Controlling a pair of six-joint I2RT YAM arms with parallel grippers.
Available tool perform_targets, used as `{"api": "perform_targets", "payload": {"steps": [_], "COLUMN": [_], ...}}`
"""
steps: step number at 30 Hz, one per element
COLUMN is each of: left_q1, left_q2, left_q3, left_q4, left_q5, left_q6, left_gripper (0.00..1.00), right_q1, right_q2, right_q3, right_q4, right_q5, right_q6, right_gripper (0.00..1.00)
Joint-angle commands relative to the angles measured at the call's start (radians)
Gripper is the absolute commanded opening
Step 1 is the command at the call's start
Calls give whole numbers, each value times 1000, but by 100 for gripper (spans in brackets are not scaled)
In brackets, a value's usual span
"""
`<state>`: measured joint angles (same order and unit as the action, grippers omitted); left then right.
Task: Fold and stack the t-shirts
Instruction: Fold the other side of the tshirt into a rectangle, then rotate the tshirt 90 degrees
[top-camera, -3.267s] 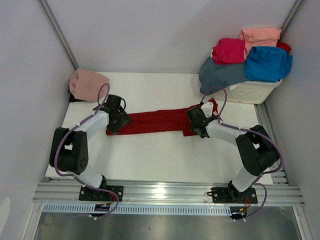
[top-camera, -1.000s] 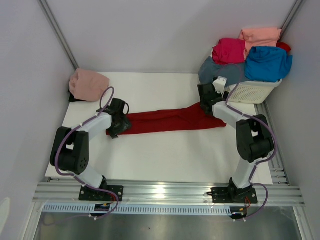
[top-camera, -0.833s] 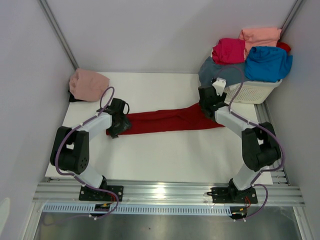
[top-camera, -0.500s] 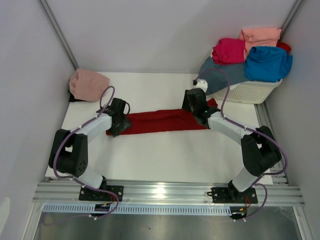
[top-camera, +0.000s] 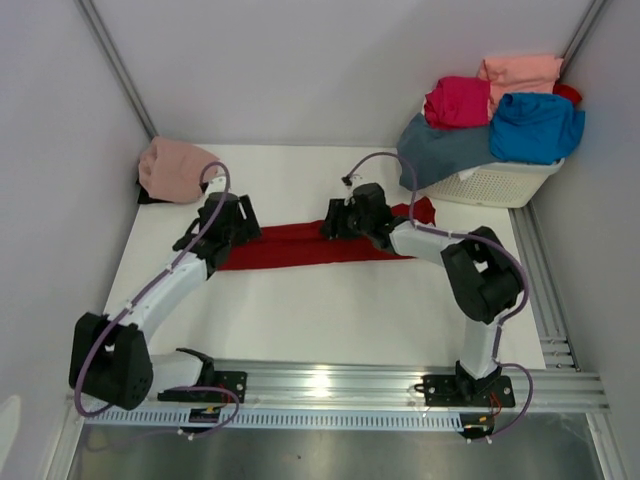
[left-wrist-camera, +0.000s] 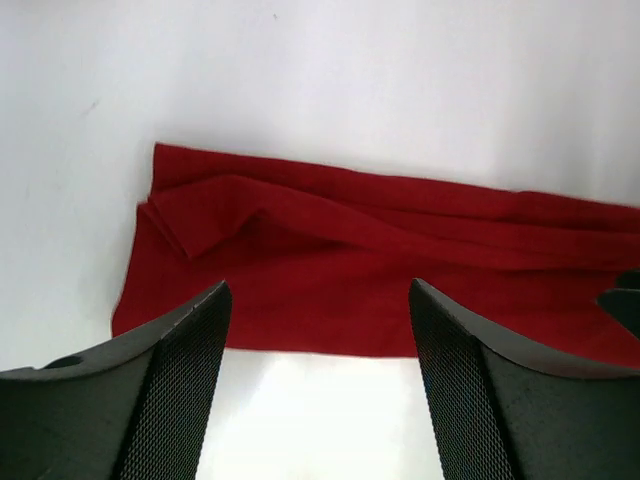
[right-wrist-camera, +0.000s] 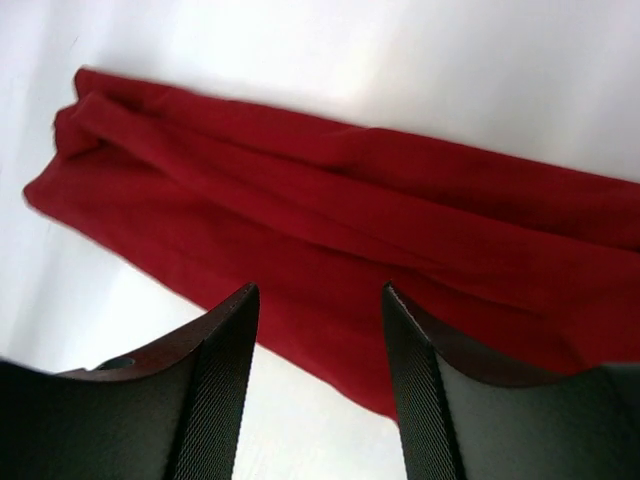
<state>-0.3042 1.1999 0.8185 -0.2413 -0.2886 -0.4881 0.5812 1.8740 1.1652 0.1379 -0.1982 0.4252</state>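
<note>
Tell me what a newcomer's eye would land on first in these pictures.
The long dark red cloth t-shirt, folded into a narrow strip across the middle of the white table, stands out first. The left gripper and right gripper are both open just above it. Next comes the heap of magenta, salmon, bright blue and grey-blue t-shirts, piled on the white lattice plastic basket at the far right corner.

The stretched t-shirt (top-camera: 300, 246) lies left to right across the middle of the counter (top-camera: 330, 315). A lone t-shirt (top-camera: 176, 168) sits back left; heaped t-shirts (top-camera: 505, 110) fill the basket (top-camera: 505, 185) back right.
</note>
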Motion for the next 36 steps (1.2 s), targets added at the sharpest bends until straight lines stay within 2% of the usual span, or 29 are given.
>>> {"api": "perform_targets", "payload": {"steps": [1, 5, 16, 19, 22, 25, 26, 28, 36], "left_q1": [-6, -6, -6, -6, -6, -6, -6, -6, -6], "left_q2": [114, 185, 337, 342, 346, 354, 356, 357, 345], "left_q3": [65, 87, 205, 212, 223, 241, 240, 254, 284], "left_q4": [14, 7, -102, -101, -110, -122, -125, -134, -165], "left_q5": [-30, 68, -17, 3, 9, 6, 8, 8, 0], "left_q6": [209, 221, 235, 230, 233, 237, 238, 238, 246], "left_gripper": [75, 74, 71, 70, 70, 69, 69, 68, 67], "right_q1": [55, 112, 160, 166, 170, 170, 170, 172, 175], "right_q2": [59, 115, 203, 212, 212, 198, 183, 168, 22], "right_q3": [88, 117, 140, 140, 140, 126, 110, 91, -74], "right_q4": [42, 43, -43, -69, -102, -135, -135, -187, -308], "right_q5": [-121, -125, -72, -61, -53, -20, -9, -1, 6], "right_q6": [11, 24, 1, -12, -29, -49, -52, -52, -42], "right_gripper": [55, 54, 45, 39, 28, 14, 5, 0, 0]}}
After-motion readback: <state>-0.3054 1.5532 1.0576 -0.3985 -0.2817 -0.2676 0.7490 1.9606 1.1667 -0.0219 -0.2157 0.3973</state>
